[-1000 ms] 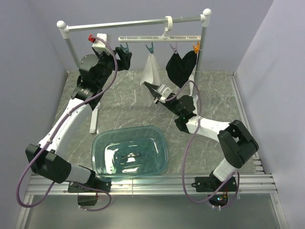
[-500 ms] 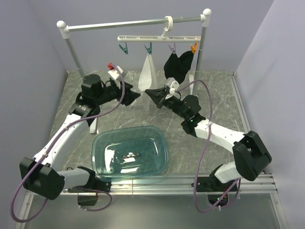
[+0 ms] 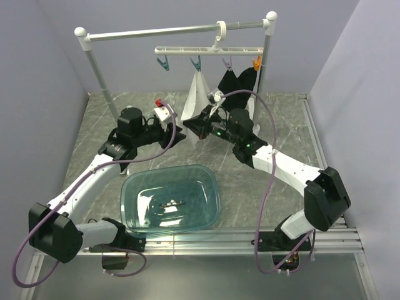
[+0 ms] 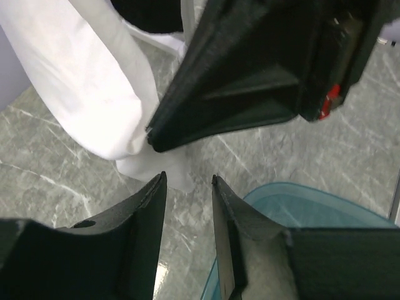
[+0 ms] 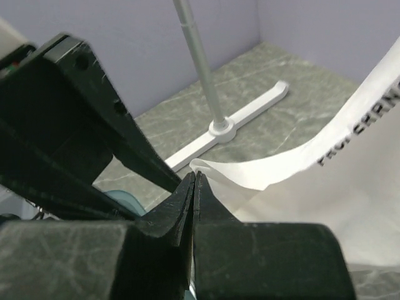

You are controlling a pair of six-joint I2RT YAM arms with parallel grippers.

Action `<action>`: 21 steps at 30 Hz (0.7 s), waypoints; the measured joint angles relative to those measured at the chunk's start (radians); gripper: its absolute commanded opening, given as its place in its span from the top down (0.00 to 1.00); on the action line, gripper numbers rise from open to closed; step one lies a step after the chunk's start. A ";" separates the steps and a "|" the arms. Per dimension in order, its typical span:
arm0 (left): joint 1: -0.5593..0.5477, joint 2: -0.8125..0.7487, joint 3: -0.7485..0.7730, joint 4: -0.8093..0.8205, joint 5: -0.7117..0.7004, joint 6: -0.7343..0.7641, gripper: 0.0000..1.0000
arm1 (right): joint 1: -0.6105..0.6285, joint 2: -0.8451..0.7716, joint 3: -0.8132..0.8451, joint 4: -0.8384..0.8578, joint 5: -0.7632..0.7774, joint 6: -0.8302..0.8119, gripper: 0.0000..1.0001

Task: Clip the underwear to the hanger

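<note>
The white hanger (image 3: 209, 50) hangs from the grey rail by its hook and carries several coloured pegs. The white underwear (image 3: 199, 94) hangs from the second teal peg (image 3: 196, 62). My right gripper (image 3: 189, 125) is shut on the underwear's lower left corner; the right wrist view shows the fabric (image 5: 294, 159) pinched at its closed tips (image 5: 195, 176). My left gripper (image 3: 180, 136) is open and empty, just left of and below that corner. In the left wrist view its tips (image 4: 189, 180) sit under the underwear (image 4: 94, 81) and the right gripper (image 4: 150, 140).
A black garment (image 3: 240, 81) hangs from the purple and orange pegs beside the underwear. The grey rail (image 3: 175, 30) stands on grey posts with feet (image 5: 237, 128) on the marble table. A teal plastic tub (image 3: 134, 187) sits near the arms' bases.
My left gripper has come down from the first teal peg to the underwear's lower corner. My right gripper has stayed shut on that corner.
</note>
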 measured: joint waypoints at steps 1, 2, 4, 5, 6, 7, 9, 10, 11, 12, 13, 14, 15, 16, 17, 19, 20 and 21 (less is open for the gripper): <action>0.000 -0.008 -0.022 0.010 0.000 0.008 0.54 | -0.002 0.009 0.005 -0.012 -0.003 0.020 1.00; -0.001 -0.015 -0.040 0.019 -0.001 0.011 0.51 | -0.004 0.014 0.005 -0.021 -0.009 0.044 1.00; -0.005 -0.030 -0.079 0.039 -0.006 0.018 0.45 | -0.008 0.025 0.005 -0.031 -0.022 0.084 1.00; -0.010 -0.034 -0.092 0.052 -0.017 0.021 0.45 | -0.010 0.030 0.005 -0.033 -0.028 0.103 1.00; -0.015 -0.035 -0.097 0.064 -0.026 0.021 0.45 | -0.011 0.034 0.005 -0.033 -0.035 0.119 1.00; -0.019 -0.035 -0.098 0.076 -0.035 0.021 0.45 | -0.012 0.037 0.005 -0.029 -0.045 0.135 1.00; -0.026 -0.034 -0.098 0.107 -0.064 0.019 0.45 | -0.013 0.041 0.005 -0.018 -0.058 0.161 1.00; -0.027 -0.034 -0.098 0.121 -0.074 0.018 0.46 | -0.013 0.043 0.005 -0.009 -0.064 0.172 1.00; -0.028 -0.034 -0.098 0.136 -0.085 0.016 0.46 | -0.013 0.044 0.005 0.000 -0.070 0.182 1.00; -0.030 -0.033 -0.098 0.146 -0.097 0.011 0.48 | -0.013 0.044 0.005 0.010 -0.076 0.191 1.00; -0.031 -0.032 -0.098 0.155 -0.109 0.009 0.49 | -0.013 0.044 0.005 0.021 -0.083 0.200 1.00; -0.032 -0.030 -0.098 0.162 -0.125 0.005 0.50 | -0.013 0.044 0.005 0.035 -0.090 0.211 1.00; -0.033 -0.026 -0.098 0.169 -0.137 0.005 0.52 | -0.013 0.044 0.005 0.050 -0.100 0.218 1.00; -0.034 -0.023 -0.097 0.176 -0.150 0.003 0.54 | -0.013 0.044 0.005 0.061 -0.105 0.225 1.00; -0.034 -0.018 -0.097 0.182 -0.160 0.002 0.55 | -0.013 0.044 0.005 0.072 -0.109 0.235 1.00; -0.035 -0.011 -0.097 0.192 -0.181 0.002 0.60 | -0.014 0.044 0.005 0.094 -0.117 0.248 1.00; -0.035 -0.009 -0.097 0.195 -0.185 0.002 0.62 | -0.014 0.044 0.005 0.103 -0.122 0.257 1.00; -0.035 -0.008 -0.097 0.200 -0.192 0.002 0.68 | -0.015 0.044 0.005 0.109 -0.130 0.264 1.00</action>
